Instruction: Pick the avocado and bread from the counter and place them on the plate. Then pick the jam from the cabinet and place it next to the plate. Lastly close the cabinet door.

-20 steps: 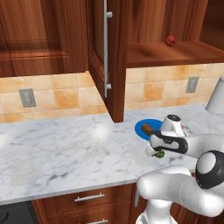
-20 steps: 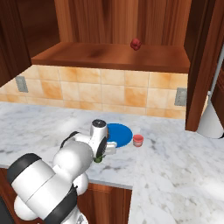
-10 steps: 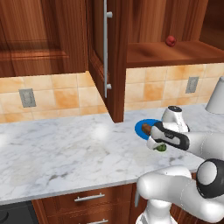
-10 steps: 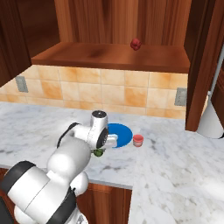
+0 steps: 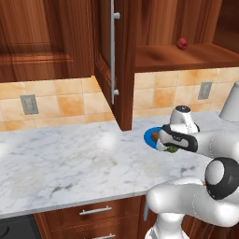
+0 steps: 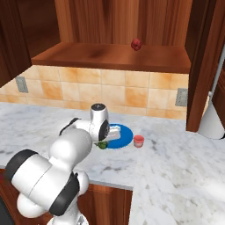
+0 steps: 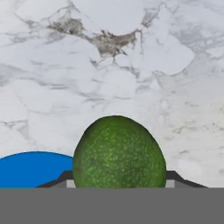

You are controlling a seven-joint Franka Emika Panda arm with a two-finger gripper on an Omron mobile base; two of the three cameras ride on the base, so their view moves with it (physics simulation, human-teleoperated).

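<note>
My gripper (image 5: 171, 149) hangs just above the counter (image 5: 70, 158) at the near edge of the blue plate (image 5: 151, 136), shut on the dark green avocado (image 7: 118, 151). That avocado (image 6: 102, 145) also peeks out under the white hand. A brown bit of the bread (image 5: 160, 146) shows on the plate, mostly hidden by the hand. The small pink-red cup stands on the counter just right of the plate (image 6: 124, 138). The cabinet door (image 5: 119, 65) stands swung open, and the cabinet (image 5: 182, 56) shelf is exposed.
A dark red round thing (image 6: 136, 43) sits on the cabinet shelf. A pale rounded object (image 6: 213, 121) stands at the counter's far right. Wall sockets (image 5: 28, 103) dot the tiled backsplash. Wooden drawers (image 5: 93, 212) run below the counter.
The jaws closed on the avocado, and the hand has risen slightly with it, off the counter beside the plate.
</note>
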